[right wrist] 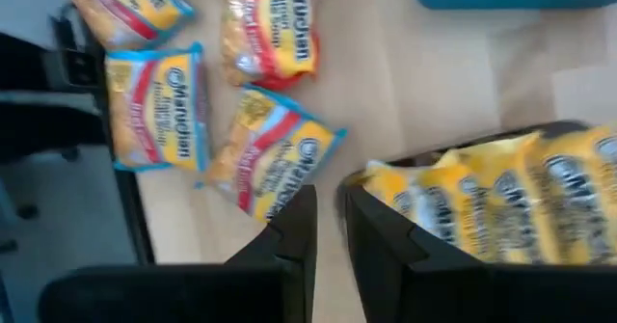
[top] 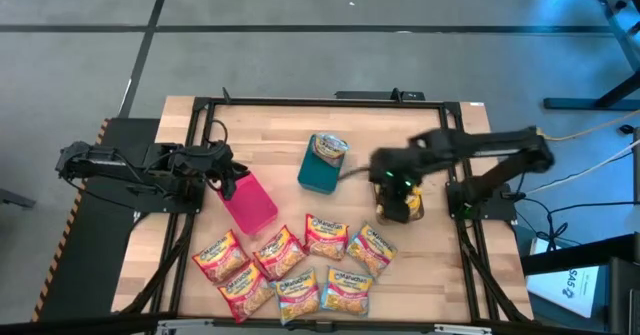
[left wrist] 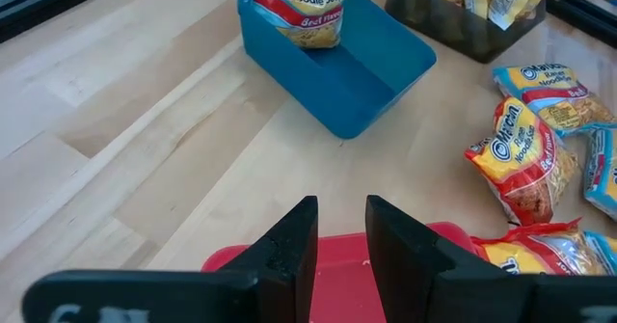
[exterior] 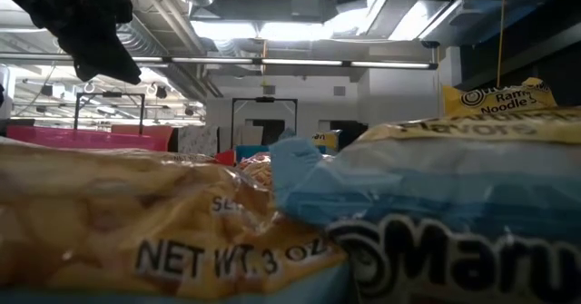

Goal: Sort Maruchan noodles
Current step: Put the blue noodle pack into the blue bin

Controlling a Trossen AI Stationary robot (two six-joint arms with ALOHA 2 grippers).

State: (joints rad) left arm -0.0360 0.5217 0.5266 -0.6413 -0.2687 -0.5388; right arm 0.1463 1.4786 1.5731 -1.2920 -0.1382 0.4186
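Several Maruchan noodle packets lie flat near the table's near edge, red, yellow and light-blue. One packet stands inside the teal bin. Yellow packets stand packed in a dark bin. My right gripper hovers over that dark bin's near-left rim, its fingers close together around nothing. My left gripper waits above the left end of the pink bin, fingers also nearly together and empty.
The three bins stand in a row across the middle of the wooden table. Bare wood lies between the pink and teal bins and along the far edge. In the low view, packets fill the foreground close to the camera.
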